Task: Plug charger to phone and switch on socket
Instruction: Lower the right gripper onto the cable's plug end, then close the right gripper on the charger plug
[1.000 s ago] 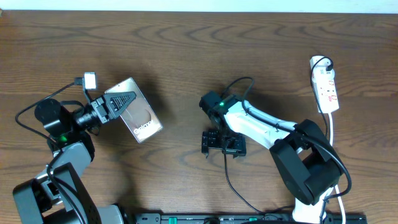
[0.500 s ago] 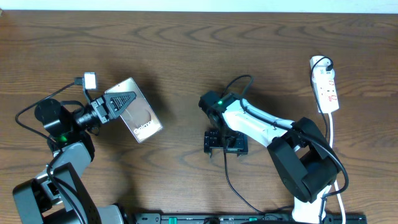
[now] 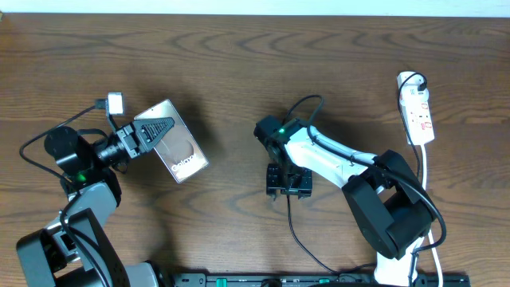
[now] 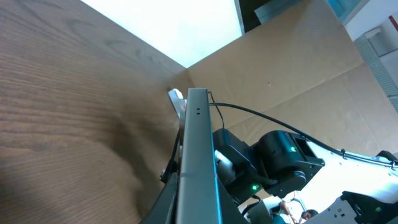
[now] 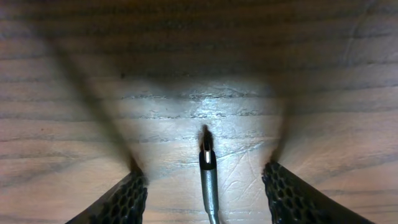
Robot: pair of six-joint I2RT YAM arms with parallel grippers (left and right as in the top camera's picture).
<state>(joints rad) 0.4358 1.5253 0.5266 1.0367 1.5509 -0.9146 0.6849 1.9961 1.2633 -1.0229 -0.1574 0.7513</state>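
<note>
**Left arm has the phone, right arm is parked over the plug tip**

The left arm sits low at the left side of the table, elbow bent, wrist reaching right. The left gripper [image 3: 159, 129] is clamped tight on the phone [image 3: 182, 151], pinching one short end. In the left wrist view the phone is edge-on, a thin metallic strip running up the frame.

The right arm curls in from the lower right and points its wrist straight down mid-table. The right gripper [image 3: 288, 185] is partway open and holding nothing. The charger [image 5: 208, 174] lies flat between its fingers [image 5: 124, 200] with bare wood on both sides of it. The tip is a slim shiny metal stub on a round dark barrel, and the finger pads have a honeycomb texture. The thin black cable trails off toward the front edge.

The socket [image 3: 419, 115], a white oblong with red marks, lies far right, well apart from both grippers.

The table [image 3: 239, 64] is dark brown wood with wavy grain. A cardboard panel [image 4: 298, 68] stands beyond it.
</note>
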